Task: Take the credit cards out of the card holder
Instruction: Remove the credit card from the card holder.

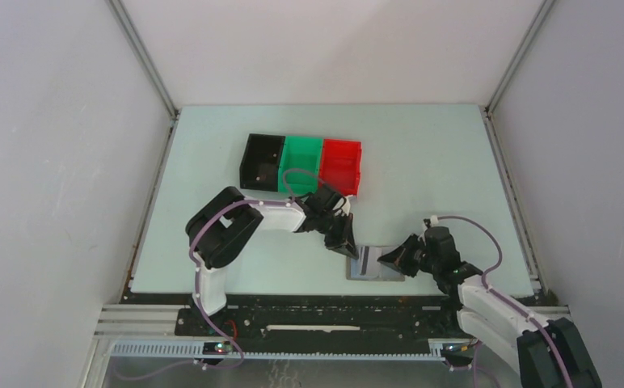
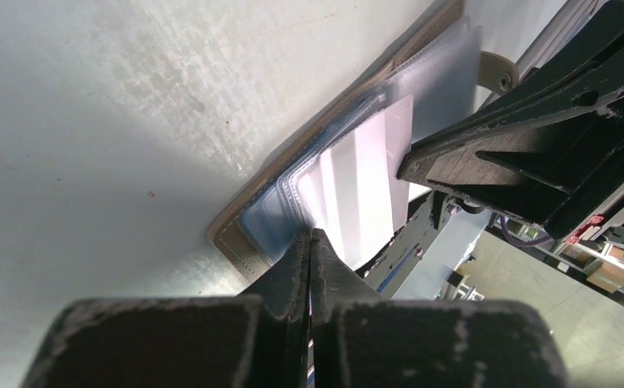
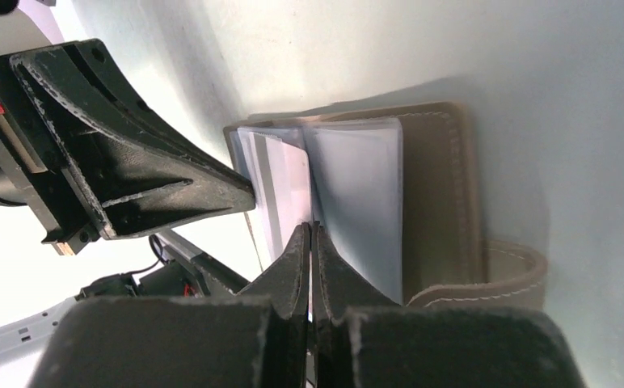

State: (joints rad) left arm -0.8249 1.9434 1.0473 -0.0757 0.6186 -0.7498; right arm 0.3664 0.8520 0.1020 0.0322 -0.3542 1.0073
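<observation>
The grey-taupe card holder (image 1: 396, 273) lies open near the table's front edge, and it also shows in the right wrist view (image 3: 438, 186). A pale grey card with a darker stripe (image 3: 280, 190) stands up from its inner pockets (image 3: 357, 202); it also shows in the left wrist view (image 2: 357, 186). My left gripper (image 1: 349, 246) is shut with its tips (image 2: 310, 234) on the card's outer edge. My right gripper (image 1: 388, 259) is shut with its tips (image 3: 310, 229) on the striped card's edge. The tan-orange card is out of view.
A black bin (image 1: 262, 160), a green bin (image 1: 301, 164) and a red bin (image 1: 341, 166) stand in a row behind the left arm. The table's front edge and rail run just below the card holder. The closing tab (image 3: 511, 271) sticks out to the right.
</observation>
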